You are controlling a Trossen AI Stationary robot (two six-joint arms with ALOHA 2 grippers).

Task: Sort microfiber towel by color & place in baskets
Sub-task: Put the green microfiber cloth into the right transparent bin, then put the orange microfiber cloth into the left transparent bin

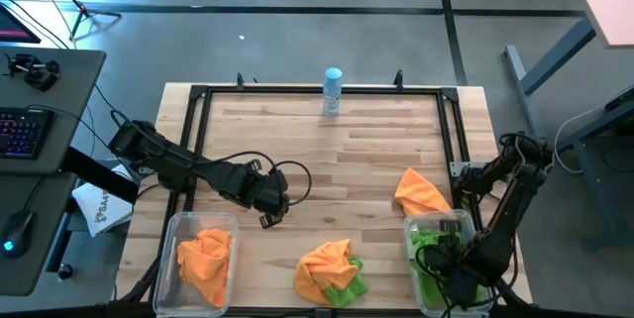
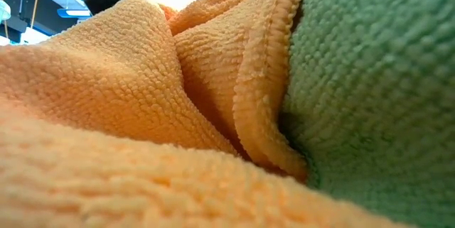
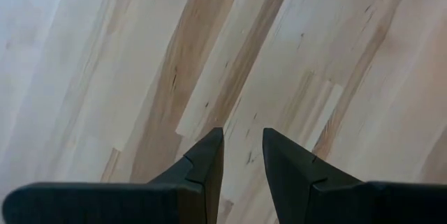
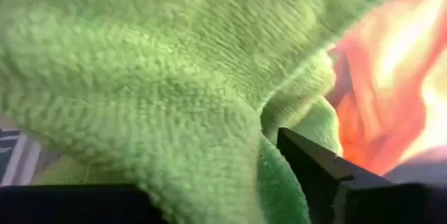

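Worktop (image 1: 327, 150) is pale wood inside a black frame (image 1: 317, 90), with a bottle (image 1: 332, 91) at the far edge. Two clear baskets sit at the near edge: left basket (image 1: 182, 227) holds orange towels (image 1: 204, 253), right basket (image 1: 420, 229) holds green towels (image 1: 433, 244). A mixed pile (image 1: 329, 269) of orange over green lies between the baskets at the near edge, and it fills the low view. One loose orange towel (image 1: 420, 191) lies just beyond the right basket.

Step in hand, as judged: the right arm is dropping a green towel into the right basket. To do it well, the fingers should part fully so the fuzzy cloth does not snag, then the claw should lift straight up clear of the rim before swinging away. Risk: the towel drags back out on a finger.

Right arm reaches down over the right basket, right claw (image 1: 451, 276) low among the green cloth. The right wrist view shows one dark finger (image 4: 318, 168) beside green folds pressed close to the camera; whether the jaws are parted or closed on cloth cannot be told.

Left arm stretches from the left edge across the worktop, left claw (image 3: 243, 155) pointing down over bare wood, just beyond the left basket. Its fingers stand slightly apart with nothing between them. It looks idle; the pile's orange towels seem its next pick.
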